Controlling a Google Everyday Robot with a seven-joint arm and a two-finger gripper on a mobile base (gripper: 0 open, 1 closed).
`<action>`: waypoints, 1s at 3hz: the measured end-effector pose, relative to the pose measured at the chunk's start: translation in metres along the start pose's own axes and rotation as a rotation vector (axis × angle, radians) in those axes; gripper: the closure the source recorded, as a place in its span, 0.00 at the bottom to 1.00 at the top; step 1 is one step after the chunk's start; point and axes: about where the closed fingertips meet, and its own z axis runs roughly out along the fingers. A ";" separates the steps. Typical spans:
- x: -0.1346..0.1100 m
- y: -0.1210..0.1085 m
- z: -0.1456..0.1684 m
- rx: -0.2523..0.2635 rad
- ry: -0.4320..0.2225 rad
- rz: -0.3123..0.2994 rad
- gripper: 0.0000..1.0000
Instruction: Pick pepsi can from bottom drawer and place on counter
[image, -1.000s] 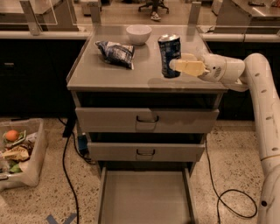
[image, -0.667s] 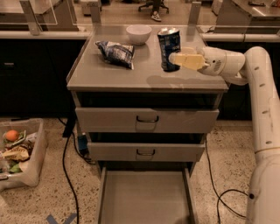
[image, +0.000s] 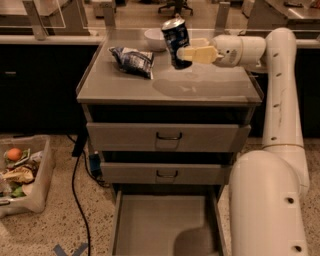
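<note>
In the camera view, at upper centre of the frame, we see the gripper (image: 184, 50) pinching the pepsi can (image: 175, 35) between its pale fingers (image: 197, 54). The can is tilted and held well above the counter (image: 210, 90). The bottom drawer (image: 160, 225) stands open at the lower edge. To set it down well, we judge, the can should be levelled upright and lowered onto bare surface right of the snack bag (image: 132, 60) and in front of the white bowl (image: 154, 39). It should be released only once its base sits flat.
</note>
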 end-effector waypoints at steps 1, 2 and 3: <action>-0.026 -0.016 -0.014 0.122 0.041 -0.130 1.00; -0.026 -0.017 -0.012 0.125 0.037 -0.129 1.00; -0.018 -0.042 -0.021 0.232 0.074 -0.064 1.00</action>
